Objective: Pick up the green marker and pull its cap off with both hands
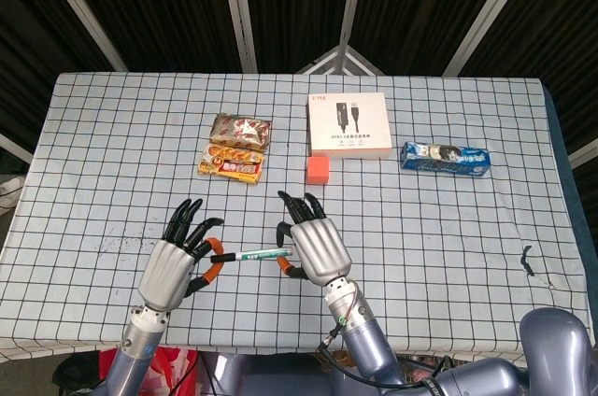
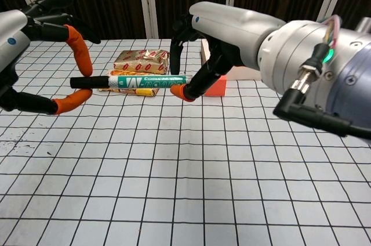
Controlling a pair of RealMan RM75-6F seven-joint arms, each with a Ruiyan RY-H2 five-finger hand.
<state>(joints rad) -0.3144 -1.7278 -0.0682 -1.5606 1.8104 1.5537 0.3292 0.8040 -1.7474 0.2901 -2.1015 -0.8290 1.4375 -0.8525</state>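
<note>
Nearest the robot, both hands are raised above the white, black-gridded tablecloth point(image 1: 448, 228), and between them the green-and-white marker with a dark cap point(image 2: 128, 82) hangs level in the air, well clear of the cloth. The silver right hand with black fingers and orange tips point(image 2: 200, 63) has the marker's green barrel end pinched between an orange-tipped thumb below and fingers above, so the pick-up part of the task looks done. The left hand point(image 2: 43, 60) is spread around the dark cap end: one orange-tipped finger curves down above the cap and another reaches in from below, seemingly close to it, and from the chest view both tips seem to meet it, though the head view is too small to settle whether either tip touches. I judge the step in hand to be the left hand's closing on the cap. The next move calls for those two orange tips to press squarely on the cap alone, not the barrel, and then for the hands to draw apart along the marker's axis while the right hand's pinch holds firm; a weak pinch could let the barrel slip instead. Farther back on the cloth lie two snack packets in red and yellow wrappers point(image 1: 234, 146), a small orange block point(image 1: 319, 170), a flat white box printed with a cable point(image 1: 349, 124) and a blue snack packet point(image 1: 446, 156).
</note>
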